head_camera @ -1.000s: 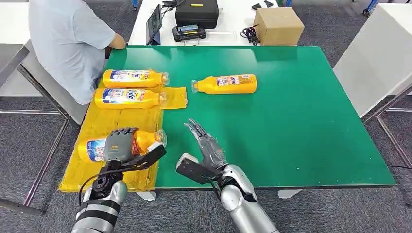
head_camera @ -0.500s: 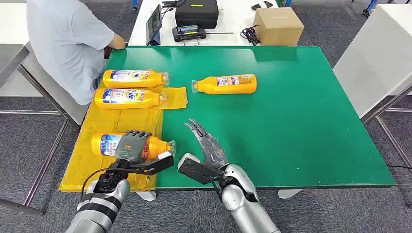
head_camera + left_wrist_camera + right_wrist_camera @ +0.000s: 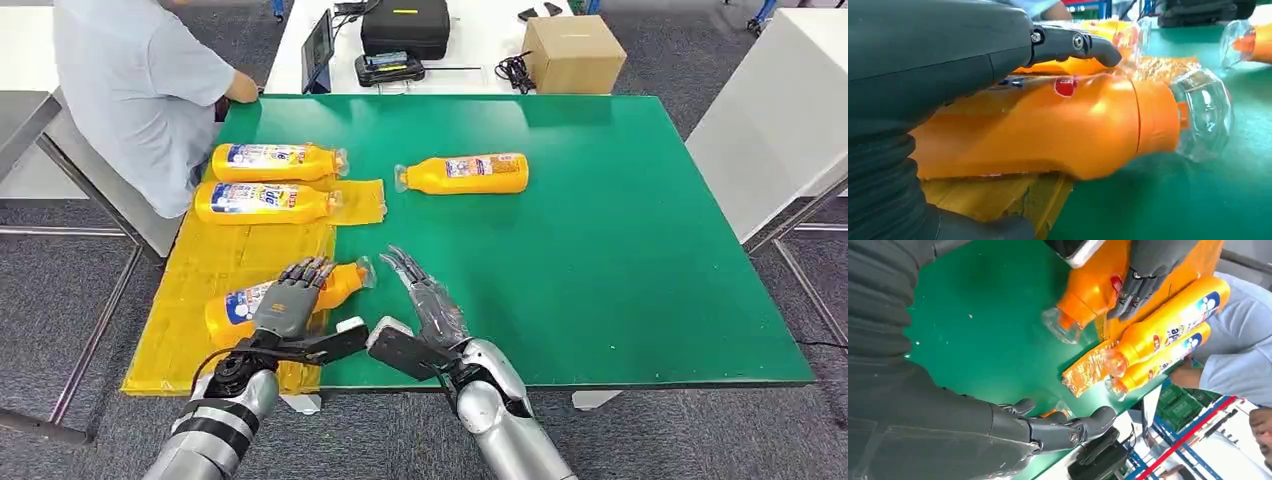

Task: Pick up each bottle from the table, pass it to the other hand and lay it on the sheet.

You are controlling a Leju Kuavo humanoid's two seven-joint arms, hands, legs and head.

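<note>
Hands first: left hand [image 3: 286, 305] lies over a bottle [image 3: 240, 303] on the yellow sheet's [image 3: 190, 330] near end, fingers draped on top; grip unclear. Right hand [image 3: 428, 300] beside it, fingers spread, holding nothing. Farther: two bottles [image 3: 262, 201] on sheet, one [image 3: 465, 173] on green table [image 3: 620, 260].

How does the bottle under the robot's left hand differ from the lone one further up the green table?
The near bottle lies slanted, mostly on the yellow sheet, cap poking over the green table; the far bottle lies nearly level, wholly on the green. The left hand rests over the near bottle; nothing touches the far bottle. Near cap points right, far cap left. Both are orange, clear-capped, on their sides.
</note>
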